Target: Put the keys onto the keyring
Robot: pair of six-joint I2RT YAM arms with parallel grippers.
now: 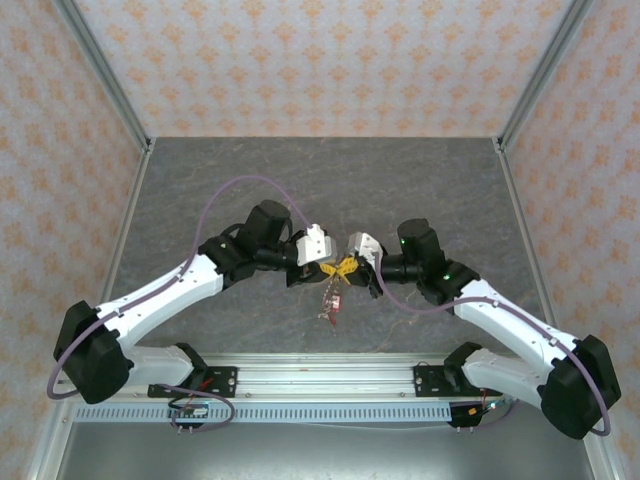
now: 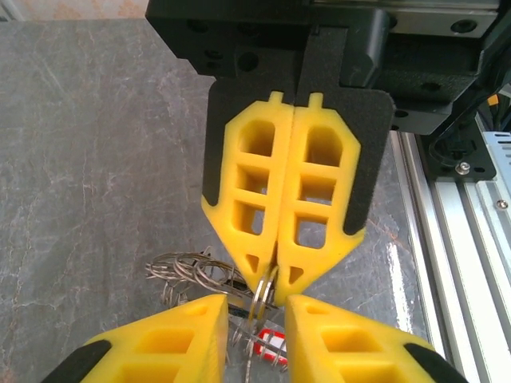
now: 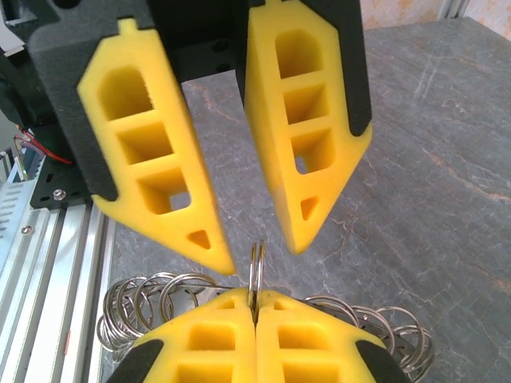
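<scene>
Threading looks under way, not finished. Right claw (image 3: 255,297), at the frame's bottom, is clamped tight on the thin silvery metal keyring (image 3: 255,267), held edge-on above the grey desk (image 3: 447,159). Left claw (image 3: 262,255) stands partly open around the ring's top, gripping nothing. Small silvery rings with a red tag (image 2: 271,345) dangle below; whether any keys are threaded on, I cannot tell.

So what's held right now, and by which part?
The right fingers pinch one silvery metal ring of the linked bunch by its rim; the left fingers stand open around it, holding nothing.
</scene>
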